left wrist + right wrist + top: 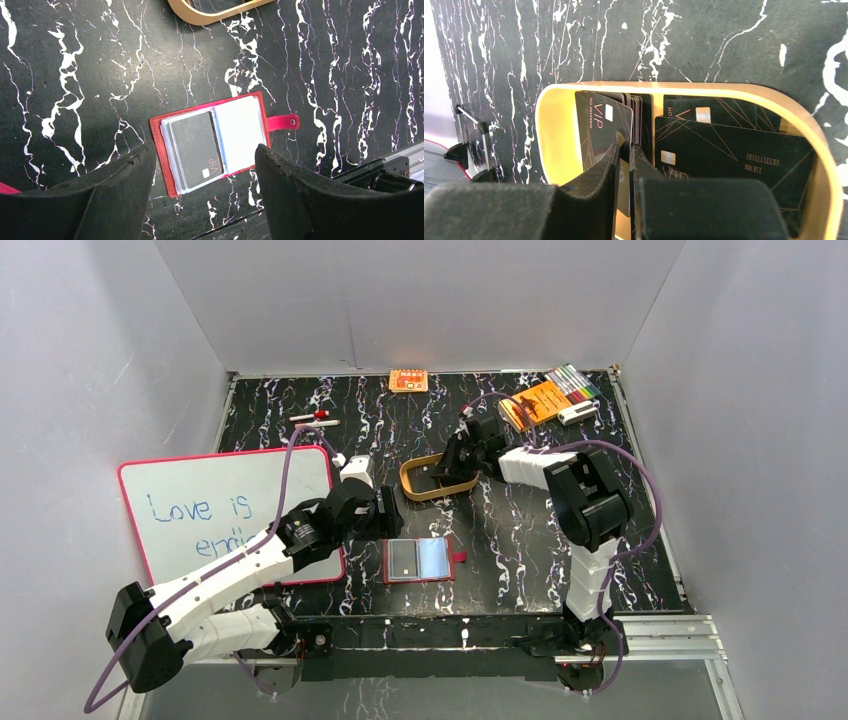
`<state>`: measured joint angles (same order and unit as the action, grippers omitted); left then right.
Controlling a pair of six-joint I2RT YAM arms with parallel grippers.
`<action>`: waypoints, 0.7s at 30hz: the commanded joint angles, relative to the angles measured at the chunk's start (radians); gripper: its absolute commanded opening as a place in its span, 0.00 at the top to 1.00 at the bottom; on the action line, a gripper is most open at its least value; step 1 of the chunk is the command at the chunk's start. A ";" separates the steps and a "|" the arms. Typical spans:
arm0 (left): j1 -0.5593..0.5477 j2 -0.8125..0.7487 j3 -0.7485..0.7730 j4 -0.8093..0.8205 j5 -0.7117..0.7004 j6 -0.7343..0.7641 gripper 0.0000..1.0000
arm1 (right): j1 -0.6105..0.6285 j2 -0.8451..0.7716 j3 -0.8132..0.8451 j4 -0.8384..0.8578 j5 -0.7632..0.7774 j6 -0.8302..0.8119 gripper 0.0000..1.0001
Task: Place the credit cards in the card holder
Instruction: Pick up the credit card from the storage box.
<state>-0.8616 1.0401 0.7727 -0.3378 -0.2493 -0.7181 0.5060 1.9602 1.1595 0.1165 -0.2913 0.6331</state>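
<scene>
**Ana:** What is on the left of the overhead view?

**Ben:** A pink-framed whiteboard (225, 512) with blue handwriting. Just right of it hangs the left gripper (390, 512), its fingers spread wide and holding nothing.

**Ana:** Where is the card holder?

**Ben:** The red card holder (421, 560) lies open and flat at lower centre, just below and right of that gripper. In the left wrist view it shows between the spread fingers. A dark VIP card (196, 150) sits in its left pocket.

**Ana:** And further right?

**Ben:** At centre is a tan oval tray (406, 480) with dark credit cards (724, 155) in both compartments. The right gripper (452, 466) reaches in, pinched on an upright credit card (599, 125) in the left compartment of its wrist view.

**Ana:** What about the surroundings?

**Ben:** A black table (520, 530) veined with white, and plain pale walls (420, 300). An orange booklet (538, 402) and markers (573, 382) lie at upper right.
</scene>
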 commanded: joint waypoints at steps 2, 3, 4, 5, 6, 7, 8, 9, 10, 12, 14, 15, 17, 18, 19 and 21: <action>-0.002 -0.011 -0.011 -0.009 -0.030 -0.004 0.31 | -0.022 -0.064 -0.040 0.006 0.024 -0.006 0.97; -0.002 -0.011 -0.010 -0.010 -0.030 -0.004 0.31 | -0.025 -0.068 -0.044 0.008 0.023 -0.006 0.97; -0.002 -0.011 -0.011 -0.010 -0.030 -0.005 0.31 | -0.027 -0.072 -0.046 0.010 0.022 -0.005 0.97; -0.002 -0.010 -0.011 -0.010 -0.030 -0.006 0.31 | -0.028 -0.076 -0.048 0.012 0.019 -0.003 0.97; -0.002 -0.011 -0.010 -0.010 -0.030 -0.006 0.31 | -0.031 -0.080 -0.051 0.014 0.017 -0.003 0.98; -0.002 -0.011 -0.010 -0.010 -0.030 -0.005 0.31 | -0.032 -0.082 -0.055 0.019 0.015 0.000 0.99; -0.002 -0.011 -0.010 -0.009 -0.031 -0.006 0.31 | -0.032 -0.087 -0.058 0.023 0.010 0.002 1.00; -0.002 -0.011 -0.010 -0.010 -0.031 -0.007 0.31 | -0.033 -0.092 -0.061 0.027 0.006 0.006 1.00; -0.002 -0.011 -0.010 -0.012 -0.031 -0.008 0.31 | -0.035 -0.096 -0.066 0.031 0.002 0.008 1.00; -0.003 -0.014 -0.009 -0.014 -0.031 -0.008 0.31 | -0.037 -0.109 -0.073 0.042 -0.014 0.017 1.00; -0.002 -0.017 -0.009 -0.017 -0.035 -0.009 0.31 | -0.038 -0.129 -0.081 0.051 -0.031 0.032 1.00; -0.002 -0.018 -0.008 -0.019 -0.037 -0.009 0.31 | -0.038 -0.141 -0.085 0.052 -0.036 0.036 1.00; -0.002 -0.022 -0.006 -0.022 -0.040 -0.008 0.31 | -0.040 -0.165 -0.088 0.047 -0.050 0.044 1.00; -0.002 -0.024 -0.006 -0.022 -0.041 -0.009 0.31 | -0.041 -0.178 -0.090 0.042 -0.054 0.046 1.00; -0.002 -0.027 -0.006 -0.023 -0.043 -0.008 0.31 | -0.042 -0.191 -0.092 0.036 -0.058 0.047 1.00; -0.002 -0.030 -0.004 -0.025 -0.050 -0.006 0.31 | -0.044 -0.218 -0.098 0.026 -0.057 0.049 1.00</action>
<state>-0.8616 1.0386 0.7727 -0.3458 -0.2569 -0.7227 0.4706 1.8294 1.0721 0.1371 -0.3191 0.6765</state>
